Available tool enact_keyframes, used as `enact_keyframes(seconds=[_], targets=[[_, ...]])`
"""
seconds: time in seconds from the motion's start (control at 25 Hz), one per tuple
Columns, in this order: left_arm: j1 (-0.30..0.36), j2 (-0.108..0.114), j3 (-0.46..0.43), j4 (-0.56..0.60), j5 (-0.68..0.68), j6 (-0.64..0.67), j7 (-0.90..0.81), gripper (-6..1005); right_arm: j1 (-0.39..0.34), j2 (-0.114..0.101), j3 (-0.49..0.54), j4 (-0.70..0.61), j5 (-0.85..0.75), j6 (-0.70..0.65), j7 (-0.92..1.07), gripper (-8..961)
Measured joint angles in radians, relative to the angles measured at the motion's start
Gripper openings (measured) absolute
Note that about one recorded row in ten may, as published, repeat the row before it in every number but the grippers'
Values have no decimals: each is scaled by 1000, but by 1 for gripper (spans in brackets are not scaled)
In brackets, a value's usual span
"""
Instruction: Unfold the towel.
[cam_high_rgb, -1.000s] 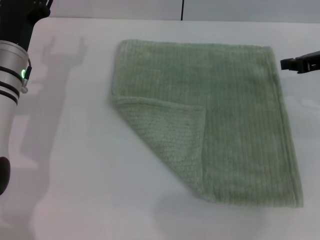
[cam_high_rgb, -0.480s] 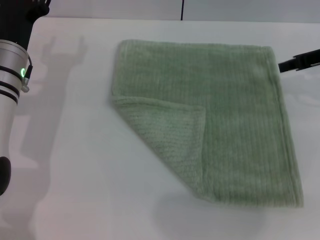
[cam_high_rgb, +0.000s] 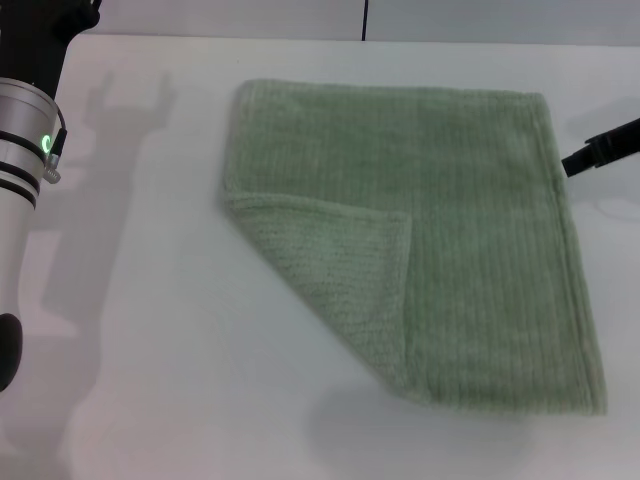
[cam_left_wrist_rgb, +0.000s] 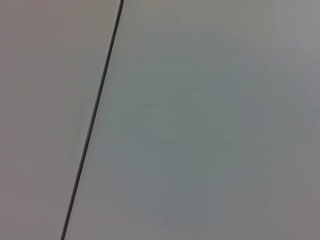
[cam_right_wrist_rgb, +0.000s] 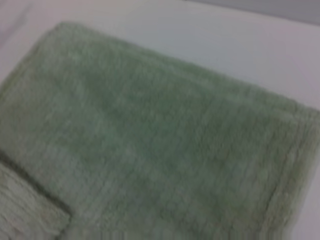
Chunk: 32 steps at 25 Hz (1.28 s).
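White tabletop (cam_high_rgb: 150, 350) fills the head view, with the pale green towel (cam_high_rgb: 450, 220) lying flat right of centre. Its lower-left corner is folded over onto the cloth, forming a triangular flap (cam_high_rgb: 345, 265) that shows the paler underside. At the right edge of the frame, the dark right pincer (cam_high_rgb: 603, 147) sits just beside the towel's upper-right corner; it is closed. At far left stands the silver left arm (cam_high_rgb: 22, 150), its pincer out of sight.
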Motion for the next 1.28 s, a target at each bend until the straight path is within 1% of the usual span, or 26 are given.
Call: enact_keyframes(seconds=[0.12,0.44,0.76,0.88,0.92,1.12,1.28], targets=[[1,-1,0,0,0,1,0,813,11,-1,-2,25,-25,0,0,-1],[3,-3,16,0,0,4,0,814,14,-1,-13,53,-45,15,0,0],[3,-3,25,-3,0,5,-1,814,12,8,-23,104,-41,108,-27,0],[3,-3,25,-7,0,5,-1,814,19,17,-22,123,-40,141,-43,0],[5,-3,26,-10,0,5,-1,814,23,28,-23,126,-40,153,-53,0],[6,-3,26,-11,0,5,-1,813,33,38,-22,131,-38,159,-61,-1],[6,-3,27,-12,0,5,-2,813,36,42,-22,133,-37,164,-61,0]])
